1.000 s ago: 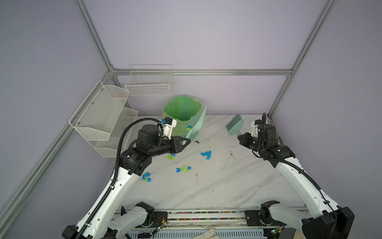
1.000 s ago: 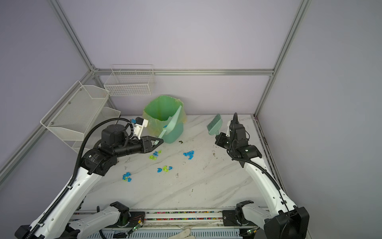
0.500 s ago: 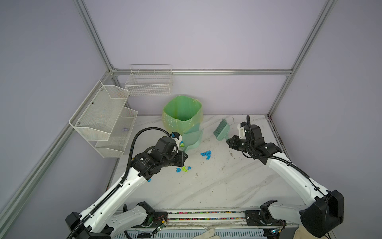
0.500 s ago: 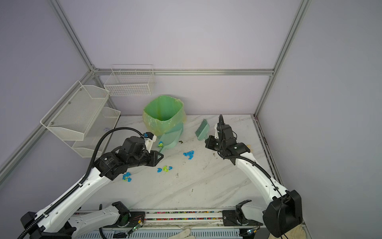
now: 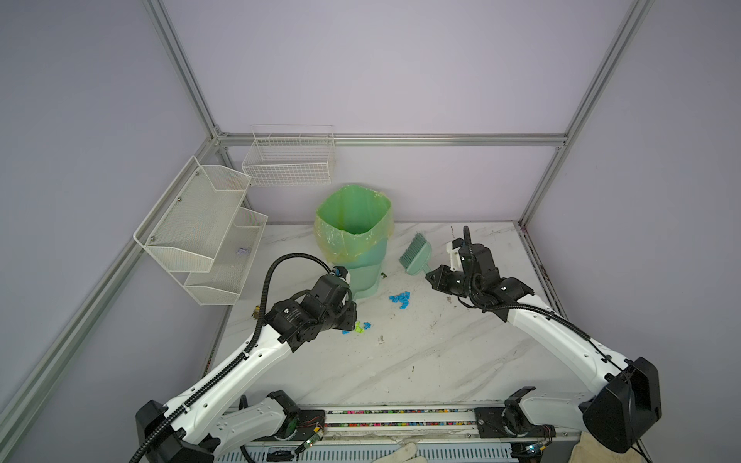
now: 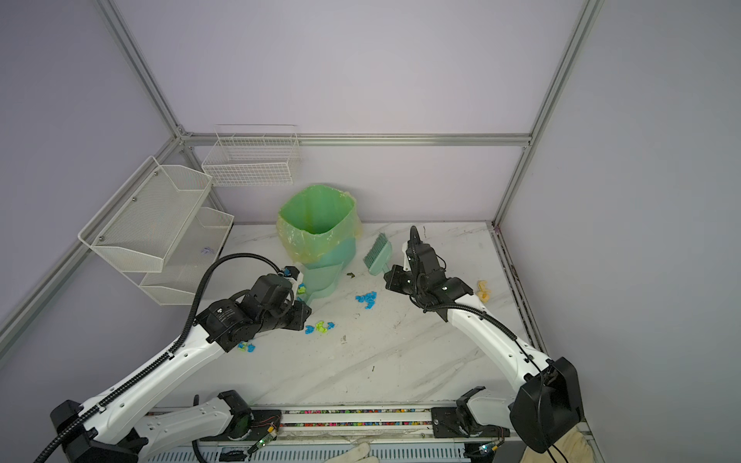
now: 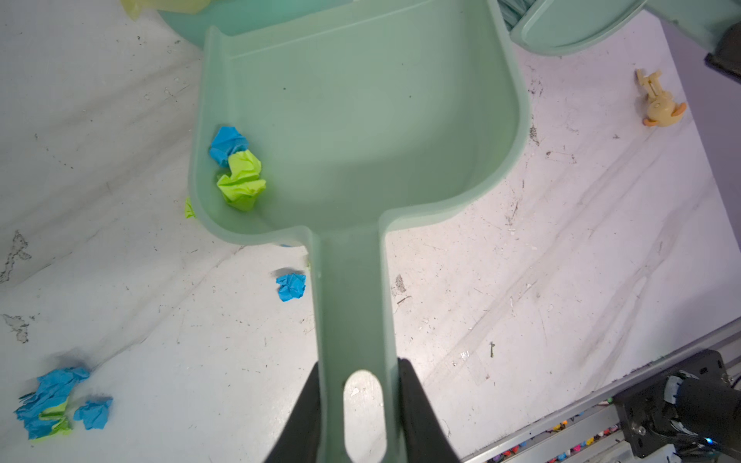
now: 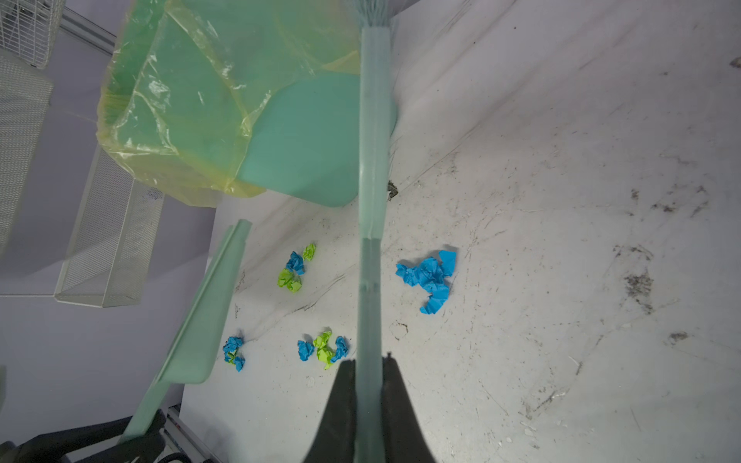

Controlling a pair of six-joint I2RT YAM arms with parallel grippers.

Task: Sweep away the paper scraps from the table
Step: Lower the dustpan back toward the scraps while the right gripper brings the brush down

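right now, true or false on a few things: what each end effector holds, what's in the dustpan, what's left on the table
1. The left end effector grips the dustpan by its handle. True.
2. The dustpan is empty. False: two paper scraps, one blue and one lime-green, lie inside it.
3. The right end effector is shut on the handle of the brush. True.
4. The bin stands upright on the table. True.
5. Every scrap is off the table. False: several clusters lie on it, such as a blue one.
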